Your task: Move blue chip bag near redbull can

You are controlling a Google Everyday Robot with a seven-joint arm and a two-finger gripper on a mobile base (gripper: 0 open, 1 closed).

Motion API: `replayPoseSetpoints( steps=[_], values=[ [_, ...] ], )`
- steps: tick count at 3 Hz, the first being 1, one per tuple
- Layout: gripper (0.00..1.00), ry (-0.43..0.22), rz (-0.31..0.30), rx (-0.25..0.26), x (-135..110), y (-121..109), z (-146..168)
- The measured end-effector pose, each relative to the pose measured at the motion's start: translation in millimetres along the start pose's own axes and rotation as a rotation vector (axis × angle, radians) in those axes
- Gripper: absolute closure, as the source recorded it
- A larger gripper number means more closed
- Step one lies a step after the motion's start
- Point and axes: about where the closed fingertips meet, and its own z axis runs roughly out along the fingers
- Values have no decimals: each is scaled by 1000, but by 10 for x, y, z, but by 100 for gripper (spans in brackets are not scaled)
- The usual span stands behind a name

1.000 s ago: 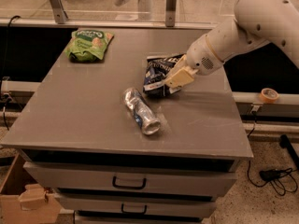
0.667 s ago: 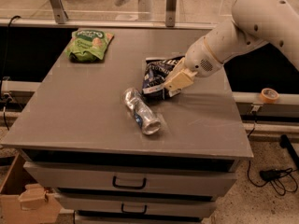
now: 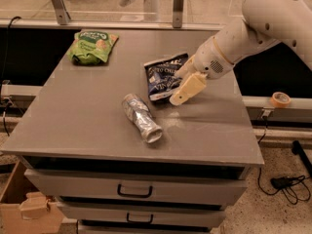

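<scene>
The blue chip bag lies flat on the grey table, right of centre. The redbull can lies on its side just in front and left of the bag, a short gap away, with its shiny round end toward the table's front edge. My gripper is at the bag's right edge, low over the table. Its fingers are open, and the bag rests on the table rather than in a grip. The white arm reaches in from the upper right.
A green snack bag lies at the table's back left corner. A tape roll sits on a ledge to the right of the table. Drawers front the cabinet below, and a cardboard box stands on the floor at lower left.
The bag, crumpled and held in the gripper before, now lies flatter on the table. The gripper fingers have opened at its right edge. The can has shifted slightly to the left.
</scene>
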Motion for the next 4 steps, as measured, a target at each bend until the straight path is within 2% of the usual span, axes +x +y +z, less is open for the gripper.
replayPoseSetpoints(
  steps=[1, 2, 3, 4],
  values=[
    [0, 13, -10, 82, 42, -195, -190],
    [0, -35, 36, 226, 140, -604, -647],
    [0, -212, 108, 476, 158, -1205, -1645],
    [0, -317, 95, 684, 57, -1386, -2504]
  ],
)
